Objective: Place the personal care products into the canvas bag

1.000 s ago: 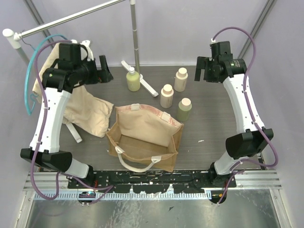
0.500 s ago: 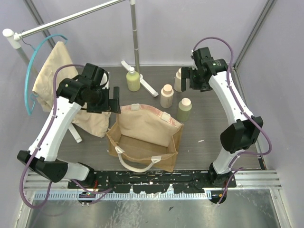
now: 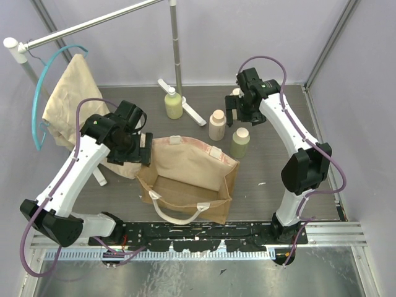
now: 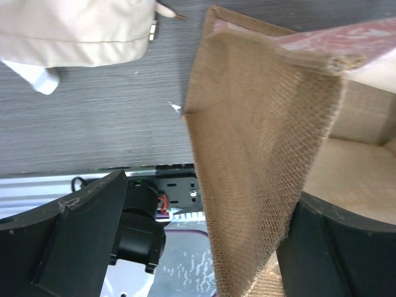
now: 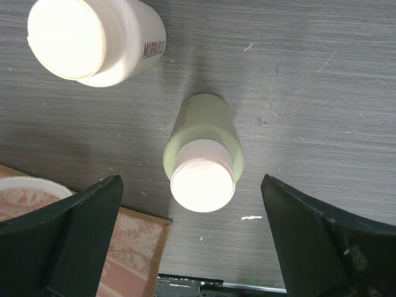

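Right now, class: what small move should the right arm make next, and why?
Probably lower the right gripper straight down and close on the olive bottle. Its jaws stand wide open, and in the wrist view the bottle stands upright between them, untouched, on the table beside the bag.

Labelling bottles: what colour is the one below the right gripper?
Pale olive-green bottle with a cream cap; the right wrist view shows it best.
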You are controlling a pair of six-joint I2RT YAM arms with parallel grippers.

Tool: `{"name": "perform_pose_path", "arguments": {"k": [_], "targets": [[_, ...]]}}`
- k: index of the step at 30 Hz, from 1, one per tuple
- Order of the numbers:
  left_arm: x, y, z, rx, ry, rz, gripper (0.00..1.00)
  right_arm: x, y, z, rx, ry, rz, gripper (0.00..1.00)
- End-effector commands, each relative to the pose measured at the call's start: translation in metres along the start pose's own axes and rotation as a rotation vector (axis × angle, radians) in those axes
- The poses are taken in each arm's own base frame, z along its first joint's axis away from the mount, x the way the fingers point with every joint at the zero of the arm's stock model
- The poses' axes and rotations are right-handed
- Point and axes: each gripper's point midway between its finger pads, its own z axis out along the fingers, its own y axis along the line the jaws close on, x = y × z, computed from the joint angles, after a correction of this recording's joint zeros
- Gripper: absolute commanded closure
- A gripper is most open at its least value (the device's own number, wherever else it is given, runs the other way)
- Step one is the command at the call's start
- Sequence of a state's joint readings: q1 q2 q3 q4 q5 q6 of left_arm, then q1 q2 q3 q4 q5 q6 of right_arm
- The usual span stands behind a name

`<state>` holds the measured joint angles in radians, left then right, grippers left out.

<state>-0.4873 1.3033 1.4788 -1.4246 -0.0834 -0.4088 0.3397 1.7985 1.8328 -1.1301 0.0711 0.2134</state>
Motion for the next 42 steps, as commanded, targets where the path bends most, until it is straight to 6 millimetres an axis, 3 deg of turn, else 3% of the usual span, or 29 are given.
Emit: {"name": "perform_pose_path", "arguments": {"k": [1,16,23,27,28,30,32,37,42], "targets": [[0.003,0.028,-0.003,-0.141,-0.034,-0.004,0.02,0.002,0.003,0.003,0.014,-0.003,-0.004,0.00],[-0.002,0.018,0.006,-0.098,-0.048,-0.017,0.02,0.048,-0.001,0.058,0.044,0.122,-0.028,0.00],[-0.007,0.016,0.005,-0.094,-0.067,-0.032,0.02,0.047,0.005,0.075,0.020,0.098,-0.014,0.04],[-0.010,0.013,0.006,-0.076,-0.076,-0.040,0.02,0.047,0.004,0.077,0.018,0.109,-0.034,0.23],[-0.009,0.012,0.006,-0.074,-0.075,-0.042,0.02,0.048,0.005,0.077,0.017,0.121,-0.042,0.33],[-0.008,0.012,0.007,-0.075,-0.071,-0.043,0.02,0.050,0.004,0.078,0.022,0.143,-0.049,0.66],[-0.008,0.012,0.007,-0.076,-0.072,-0.041,0.02,0.050,0.002,0.076,0.031,0.155,-0.052,0.82],[-0.010,0.010,0.007,-0.066,-0.078,-0.042,0.02,0.037,-0.008,0.051,0.085,0.124,-0.069,0.99],[-0.012,0.007,0.009,-0.054,-0.077,-0.037,0.02,-0.012,-0.010,-0.014,0.098,-0.029,-0.065,0.99]]}}
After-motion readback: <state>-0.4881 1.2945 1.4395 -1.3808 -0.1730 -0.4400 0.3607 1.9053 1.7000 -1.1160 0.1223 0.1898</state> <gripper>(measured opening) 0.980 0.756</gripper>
